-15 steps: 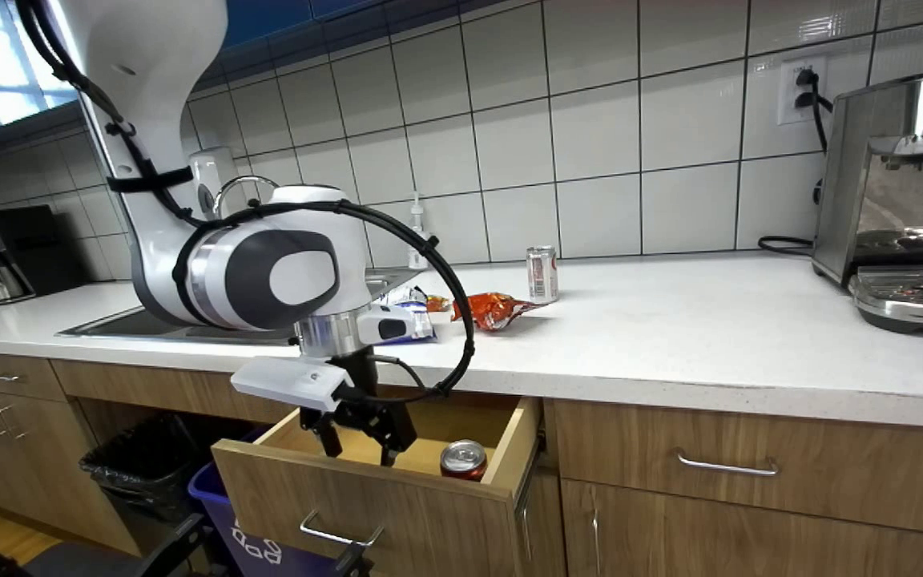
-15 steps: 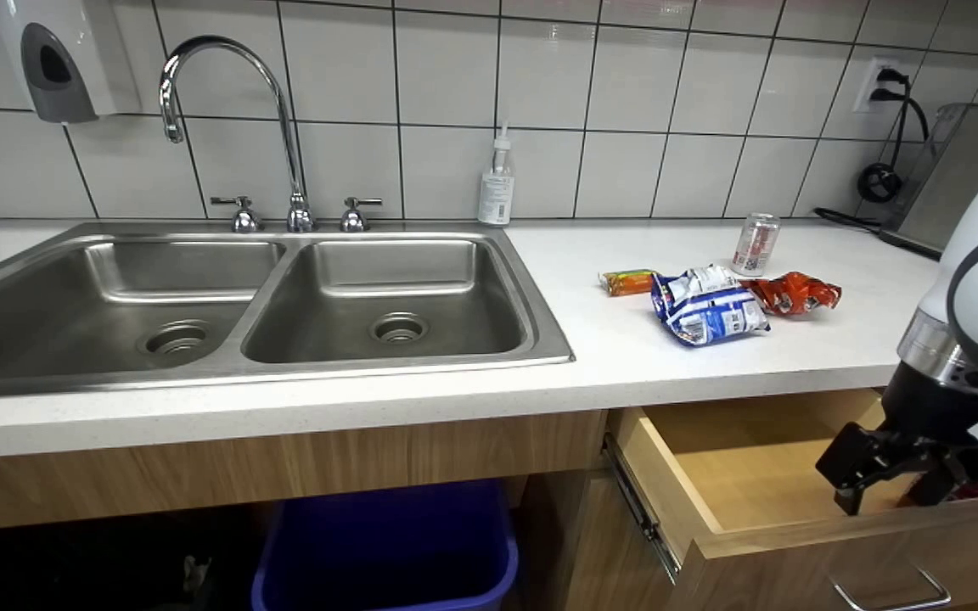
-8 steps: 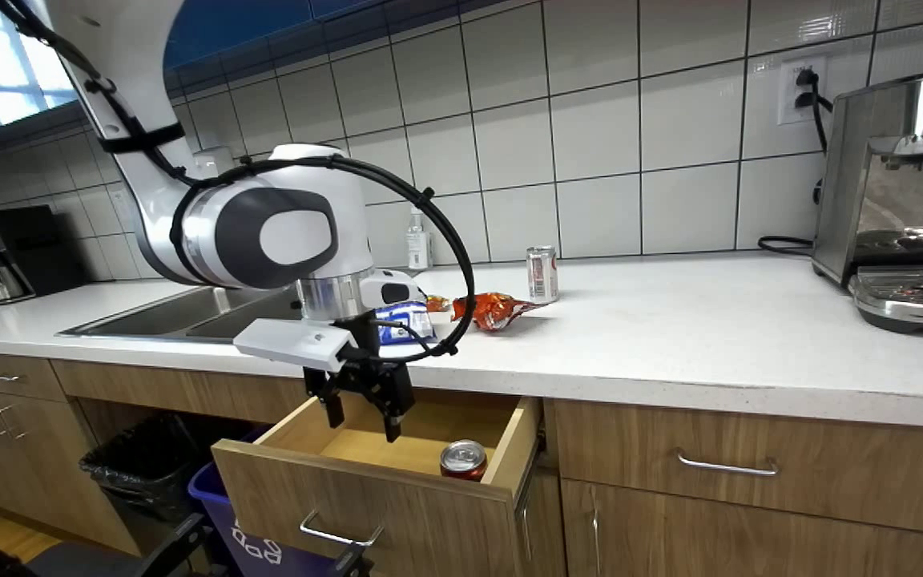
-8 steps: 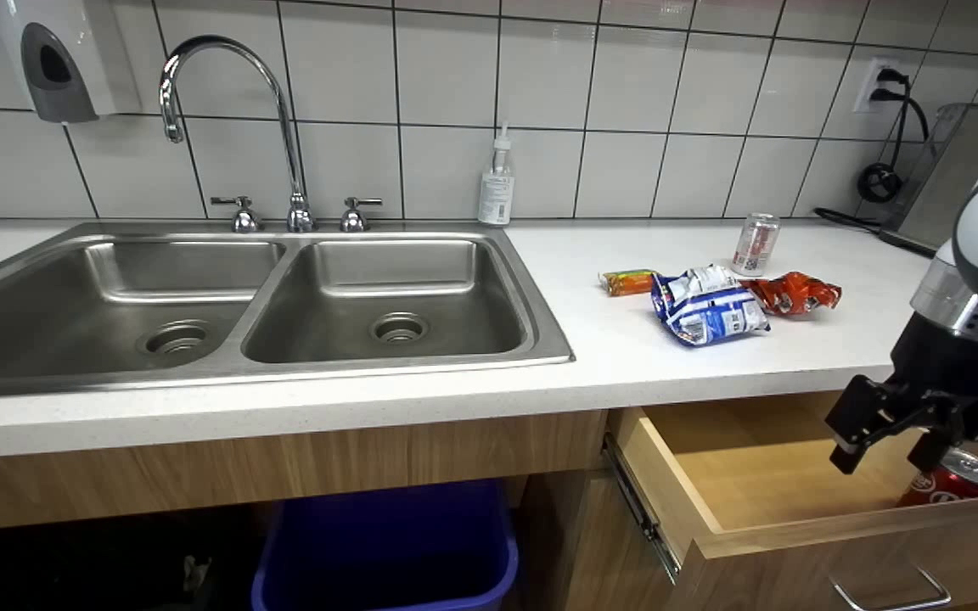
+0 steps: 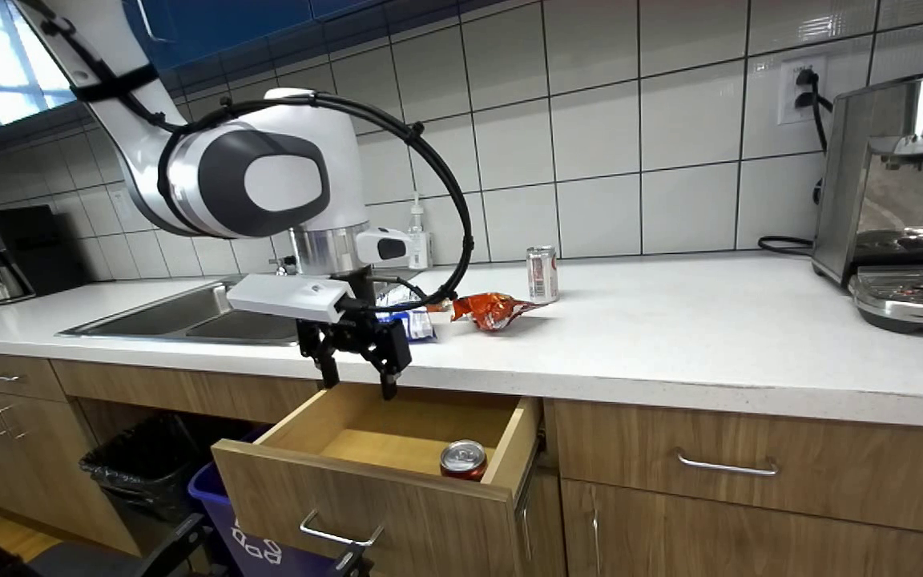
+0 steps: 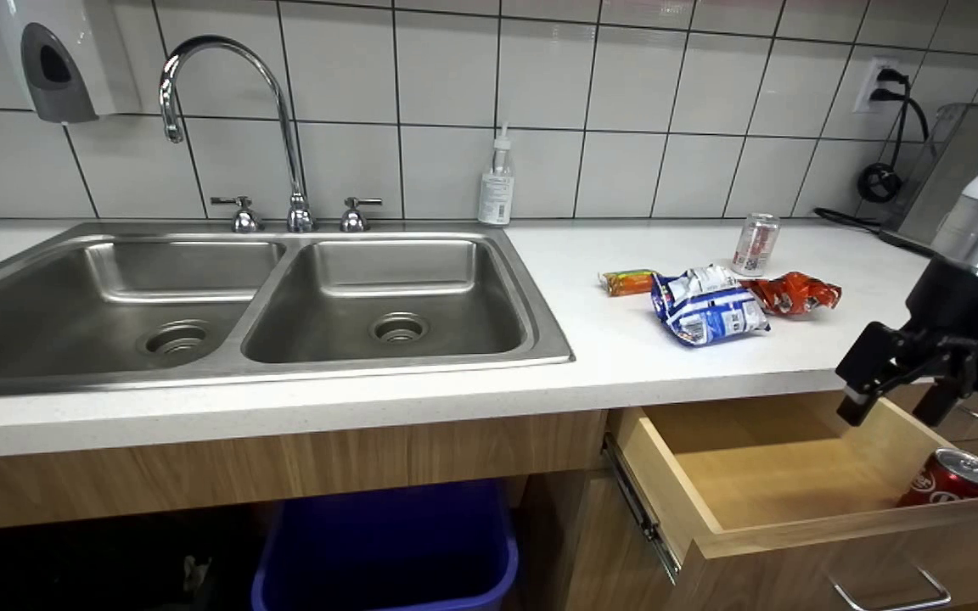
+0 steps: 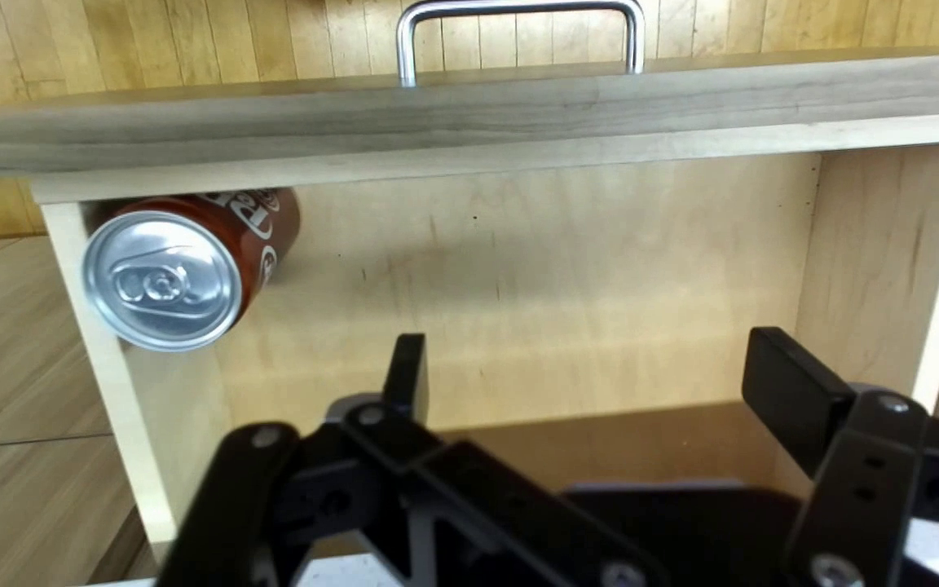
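Observation:
My gripper (image 5: 359,388) is open and empty in both exterior views (image 6: 890,417). It points down above the pulled-out wooden drawer (image 5: 365,497), about level with the counter edge. In the wrist view its two black fingers (image 7: 585,355) stand wide apart with only the drawer (image 7: 469,114) below them. A dark red soda can (image 7: 161,281) with a silver lid stands upright inside the drawer, in the front corner. It shows in both exterior views (image 5: 463,461) (image 6: 949,477), apart from the gripper and off to one side of the fingers.
On the white counter are a silver can (image 6: 756,244), a crumpled red wrapper (image 6: 797,294), a blue and white bag (image 6: 710,310) and a small orange packet (image 6: 627,283). A double sink (image 6: 404,372), a pump bottle (image 6: 497,191) and an espresso machine (image 5: 910,276) also stand there.
My gripper has risen from inside the drawer to above it, staying open. The red can, partly hidden behind the gripper before, now shows more fully and stays put in the drawer.

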Controlling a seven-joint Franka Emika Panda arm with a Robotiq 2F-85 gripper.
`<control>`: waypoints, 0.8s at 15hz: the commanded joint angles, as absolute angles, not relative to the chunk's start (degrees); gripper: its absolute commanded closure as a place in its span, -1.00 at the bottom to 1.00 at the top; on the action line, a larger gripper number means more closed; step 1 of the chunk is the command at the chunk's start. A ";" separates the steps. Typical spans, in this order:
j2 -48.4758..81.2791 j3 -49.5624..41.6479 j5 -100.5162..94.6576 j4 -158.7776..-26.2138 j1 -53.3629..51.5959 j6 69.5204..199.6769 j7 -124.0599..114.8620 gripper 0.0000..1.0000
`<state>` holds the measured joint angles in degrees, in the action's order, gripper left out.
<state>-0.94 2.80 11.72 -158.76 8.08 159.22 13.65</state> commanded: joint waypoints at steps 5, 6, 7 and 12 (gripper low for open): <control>-7.93 -1.93 10.39 -159.18 3.89 154.49 15.52 -1.00; -7.86 -2.26 10.21 -158.72 3.60 154.28 15.58 -1.00; -7.87 -2.53 10.00 -158.45 3.30 154.30 15.55 -1.00; -6.62 -3.01 8.62 -155.38 2.45 153.81 15.52 -1.00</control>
